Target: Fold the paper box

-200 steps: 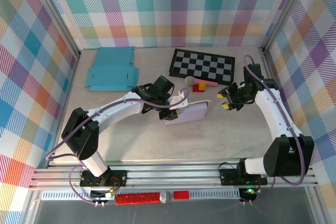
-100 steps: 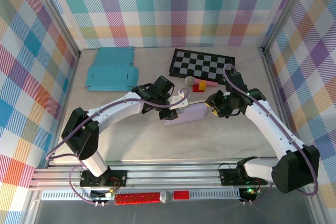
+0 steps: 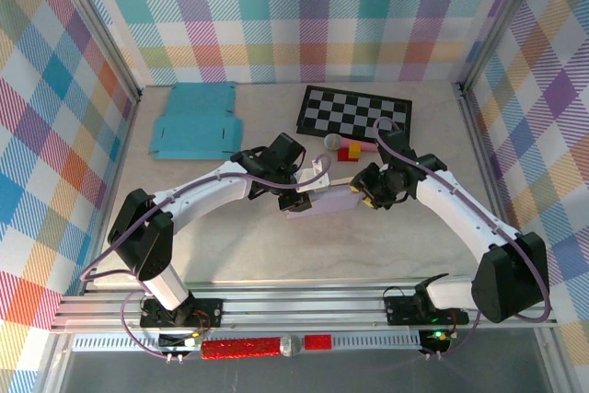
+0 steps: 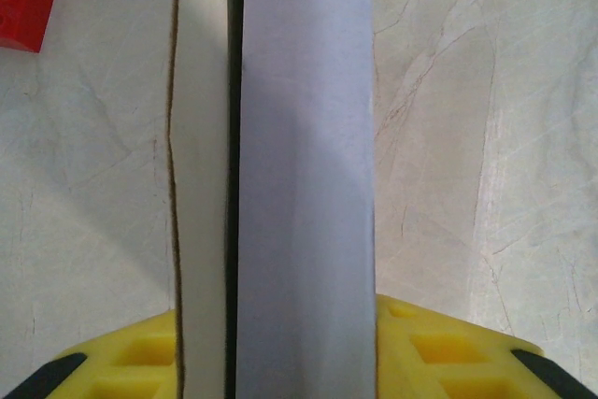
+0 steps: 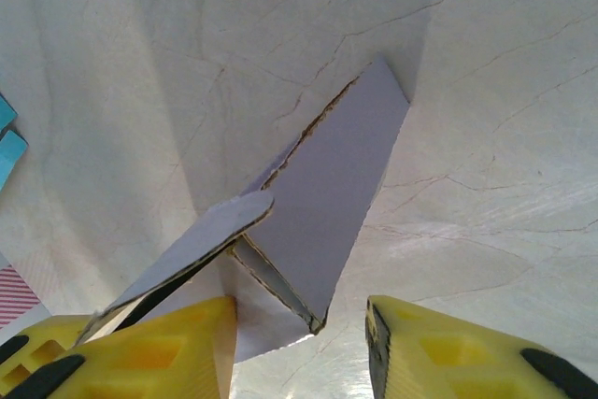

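Note:
The lavender paper box (image 3: 329,202) lies partly folded at the table's middle. My left gripper (image 3: 309,189) is at its left end, shut on it. In the left wrist view the box's walls (image 4: 304,184) stand upright and span the whole gap of the left gripper (image 4: 280,366), with a yellow finger (image 4: 439,352) pressed to each side. My right gripper (image 3: 366,192) is at the box's right end, open. In the right wrist view a corner of the box's end panel (image 5: 327,184) and a loose flap (image 5: 187,249) reach into the right gripper (image 5: 299,348); the right finger (image 5: 448,352) stands apart from the paper.
A flat blue cardboard blank (image 3: 195,121) lies at the back left. A black-and-white chequered board (image 3: 354,114) lies at the back right. Red and yellow bricks (image 3: 348,151), a pink piece (image 3: 369,146) and a small pale round thing (image 3: 332,142) sit just behind the box.
My right arm has moved a little left and down to the box's right end. The left arm and the box have stayed in place.

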### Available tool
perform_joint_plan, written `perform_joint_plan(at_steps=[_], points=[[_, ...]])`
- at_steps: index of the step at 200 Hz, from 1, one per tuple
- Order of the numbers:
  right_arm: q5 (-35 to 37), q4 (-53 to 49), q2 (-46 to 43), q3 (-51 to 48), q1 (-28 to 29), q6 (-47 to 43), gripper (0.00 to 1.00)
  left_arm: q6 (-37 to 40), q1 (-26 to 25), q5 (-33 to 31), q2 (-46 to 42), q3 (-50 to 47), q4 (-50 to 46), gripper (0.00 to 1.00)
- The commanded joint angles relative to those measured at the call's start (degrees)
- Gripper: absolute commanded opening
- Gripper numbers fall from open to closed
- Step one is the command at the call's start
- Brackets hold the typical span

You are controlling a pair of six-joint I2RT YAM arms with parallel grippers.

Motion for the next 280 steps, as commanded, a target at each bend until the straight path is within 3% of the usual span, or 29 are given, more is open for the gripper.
perform_joint_plan(at_steps=[1, 47, 87, 106, 140, 161, 224, 280], points=[[1.9, -3.68, 1.15, 0.24, 0.55, -0.17, 0.4, -0.39, -0.7, 0.44, -0.05, 1.93, 0.1, 0.38], [4.58, -4.52, -0.67, 6.01, 0.72, -6.22, 0.4, -0.45, -0.72, 0.44, -0.36, 1.96, -0.34, 0.32], [9.45, -4.34, -3.33, 11.53, -0.33, -27.43, 0.4, -0.3, -0.54, 1.32, -1.79, 1.5, -2.03, 0.26], [5.16, -2.18, -3.33, 11.99, -2.08, -38.99, 0.39, -0.04, -0.33, 1.33, -2.86, 0.76, -2.94, 0.26], [-3.78, -5.82, 1.47, 14.76, -3.9, -52.93, 0.29, -0.12, 0.66, 1.93, -5.12, -0.75, -4.73, 0.26], [-5.46, -6.45, 2.84, 14.35, -3.92, -56.67, 0.28, 0.05, 1.47, 2.59, -6.73, -1.59, -6.45, 0.26], [-11.76, -7.06, 4.91, 14.95, -3.81, -64.39, 0.42, 0.71, 2.92, 3.33, -9.5, -4.37, -9.28, 0.26], [-13.49, -6.75, 5.59, 11.55, -3.24, -64.82, 0.43, 1.11, 3.41, 3.43, -9.04, -4.77, -9.39, 0.26]])
